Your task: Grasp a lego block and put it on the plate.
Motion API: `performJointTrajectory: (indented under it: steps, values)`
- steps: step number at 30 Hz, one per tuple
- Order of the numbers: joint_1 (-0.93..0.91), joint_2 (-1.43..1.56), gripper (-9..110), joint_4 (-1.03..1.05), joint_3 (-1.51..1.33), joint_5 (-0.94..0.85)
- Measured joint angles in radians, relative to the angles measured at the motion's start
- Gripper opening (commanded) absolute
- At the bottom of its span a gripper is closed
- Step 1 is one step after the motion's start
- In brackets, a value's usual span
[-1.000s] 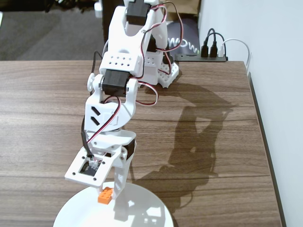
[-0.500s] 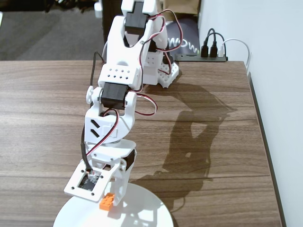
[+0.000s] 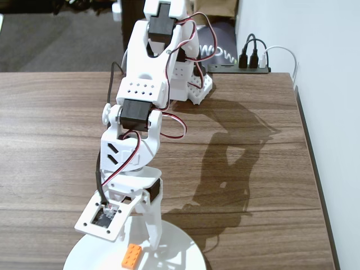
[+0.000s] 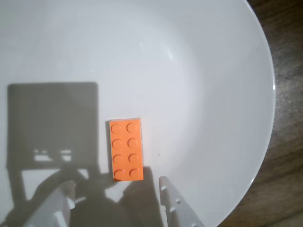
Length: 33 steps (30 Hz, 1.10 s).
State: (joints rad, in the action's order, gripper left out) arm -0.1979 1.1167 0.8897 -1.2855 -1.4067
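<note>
Orange lego block (image 4: 126, 150) lying flat on the white plate (image 4: 213, 94), studs up — free of the end effector (image 4: 116, 187), in the wrist view just beyond its fingertips. End effector part open, holding nothing, one finger (image 4: 177, 203) to each side of the block's near end. In the fixed view, block (image 3: 133, 256) at the near edge, plate (image 3: 185, 250) on the wooden bench (image 3: 253, 169), arm (image 3: 140, 129) leaning over both.
</note>
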Motion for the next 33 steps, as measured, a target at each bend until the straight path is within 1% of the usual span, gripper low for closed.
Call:
performJointTrajectory:
  steps: [8,13,20,21,33]
  values:
    - [0.0,0.005,24,0.031,0.0,0.003]
    - [0.0,0.069,23,0.043,-0.023,-0.003]
    - [0.002,0.206,5,0.046,-0.135,-0.075]
    - [0.003,0.236,1,0.046,-0.163,-0.089]
    - [0.04,0.529,1,0.025,-0.465,-0.129]
